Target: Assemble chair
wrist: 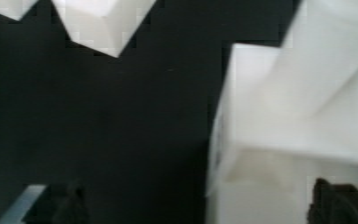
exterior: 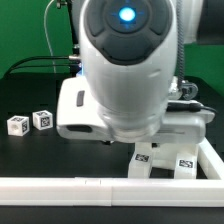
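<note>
While the arm fills the middle of the exterior view and hides much behind it, the chair parts that show can still be counted. Two small tagged pieces stand on the black desk at the exterior view's left, the left cube and the right cube, just beside each other but apart. The big white shape partly behind the arm is the gripper's body. More white shows past the arm on the exterior view's right, and it is the same body. One near part shows two square tags and lies just behind the long rail that runs across the near edge. In this view the arm hides part of the end effector. In the blurred wrist view the end effector is spread wide, with two dark fingertips at opposite sides of the picture. A white slab lies between them, close to one finger. The blur hides whether the finger touches the slab, and nothing is clamped. Two more white shapes lie beyond, over the dark desk.
</note>
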